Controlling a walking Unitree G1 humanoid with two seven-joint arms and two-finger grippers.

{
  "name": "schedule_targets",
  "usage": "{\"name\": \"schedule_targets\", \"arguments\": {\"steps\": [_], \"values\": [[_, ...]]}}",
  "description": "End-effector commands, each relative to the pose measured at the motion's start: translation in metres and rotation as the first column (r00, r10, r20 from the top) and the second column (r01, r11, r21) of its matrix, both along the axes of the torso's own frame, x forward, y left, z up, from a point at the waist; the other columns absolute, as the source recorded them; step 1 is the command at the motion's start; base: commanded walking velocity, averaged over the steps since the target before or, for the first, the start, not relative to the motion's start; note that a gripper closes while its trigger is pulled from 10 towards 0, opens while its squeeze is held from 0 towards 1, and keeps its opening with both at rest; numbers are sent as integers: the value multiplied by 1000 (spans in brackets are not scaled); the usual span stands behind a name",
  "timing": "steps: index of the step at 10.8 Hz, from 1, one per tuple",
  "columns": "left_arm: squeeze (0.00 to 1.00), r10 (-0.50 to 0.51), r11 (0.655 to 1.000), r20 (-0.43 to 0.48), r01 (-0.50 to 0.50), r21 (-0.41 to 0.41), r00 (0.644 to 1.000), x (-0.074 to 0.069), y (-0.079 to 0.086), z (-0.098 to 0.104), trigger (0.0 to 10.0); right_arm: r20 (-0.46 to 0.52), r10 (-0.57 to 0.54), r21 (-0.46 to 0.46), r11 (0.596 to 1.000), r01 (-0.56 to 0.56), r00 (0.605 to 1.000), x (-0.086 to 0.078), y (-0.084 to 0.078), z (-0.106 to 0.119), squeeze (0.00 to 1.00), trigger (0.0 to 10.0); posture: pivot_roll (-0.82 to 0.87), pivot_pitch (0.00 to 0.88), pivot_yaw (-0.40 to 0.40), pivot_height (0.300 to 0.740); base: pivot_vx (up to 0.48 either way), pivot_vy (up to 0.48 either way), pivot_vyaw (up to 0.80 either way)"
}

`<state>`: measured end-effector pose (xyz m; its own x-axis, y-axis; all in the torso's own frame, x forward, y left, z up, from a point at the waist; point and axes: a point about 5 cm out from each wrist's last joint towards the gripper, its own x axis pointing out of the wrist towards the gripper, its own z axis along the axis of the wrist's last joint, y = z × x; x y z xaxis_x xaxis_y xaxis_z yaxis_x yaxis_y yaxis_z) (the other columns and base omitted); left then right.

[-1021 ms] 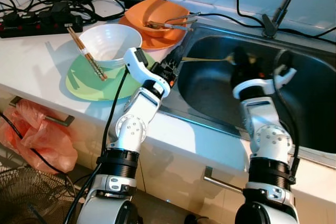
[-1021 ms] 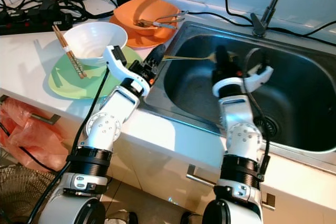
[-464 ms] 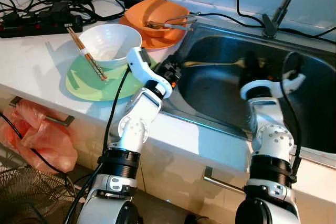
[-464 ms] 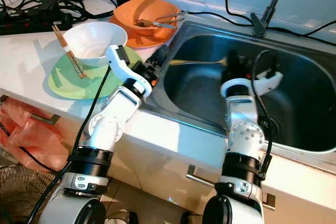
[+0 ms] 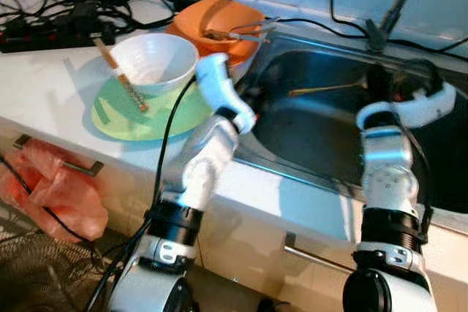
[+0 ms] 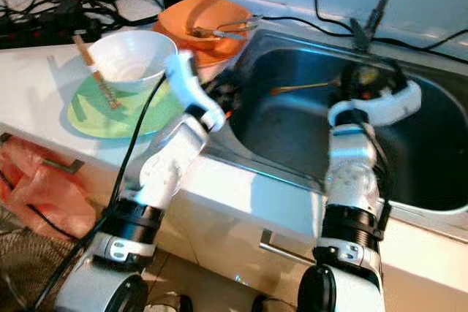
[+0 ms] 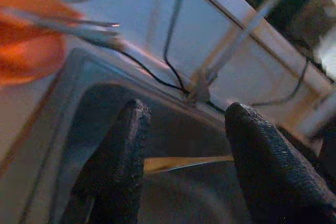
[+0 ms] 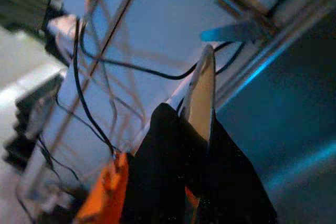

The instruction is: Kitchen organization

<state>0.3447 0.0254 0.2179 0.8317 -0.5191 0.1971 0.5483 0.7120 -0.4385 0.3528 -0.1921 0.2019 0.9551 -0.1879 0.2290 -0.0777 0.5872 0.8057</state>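
A long golden spoon (image 5: 325,88) hangs level over the steel sink (image 5: 307,137). My right gripper (image 5: 379,84) is shut on its far end; in the right wrist view the fingers (image 8: 173,150) clamp the pale head (image 8: 202,93). My left gripper (image 6: 228,87) is at the sink's left rim, open and holding nothing. In the left wrist view the spoon (image 7: 184,163) lies beyond the two spread fingers (image 7: 121,150). The frames are blurred.
On the counter to the left stand a white bowl (image 5: 152,60) with chopsticks (image 5: 121,74) on a green plate (image 5: 124,118), and an orange bowl (image 5: 216,16) holding metal tongs (image 5: 245,31). Cables and a power strip (image 5: 51,31) run behind. The faucet (image 5: 398,5) rises at the back.
My right gripper has carried the spoon to the right, so its free end has drawn away from my left gripper. The left arm has shifted slightly right along the sink rim.
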Motion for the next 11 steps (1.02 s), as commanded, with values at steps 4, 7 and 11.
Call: {"name": "schedule_targets", "arguments": {"steps": [4, 7, 11], "values": [[0, 19, 973, 104, -42, 227, 994, 1, 1, -1, 10000, 2, -14, -461, 887, 13, 1000, 1, 10, 4, 0, 10000, 23, 78, -23, 740, 0, 0, 0], [0, 75, 928, 153, -125, 351, 985, 5, 13, -8, 10000, -29, -15, -697, 717, -10, 999, 2, 15, -5, 0, 10000, 27, 82, -28, 740, 0, 0, 0], [0, 94, 893, 177, -162, 421, 980, 6, 20, -16, 10000, -108, 11, -736, 672, -87, 994, 3, 22, -27, 0, 10000, 32, 87, -33, 740, 0, 0, 0]]}}
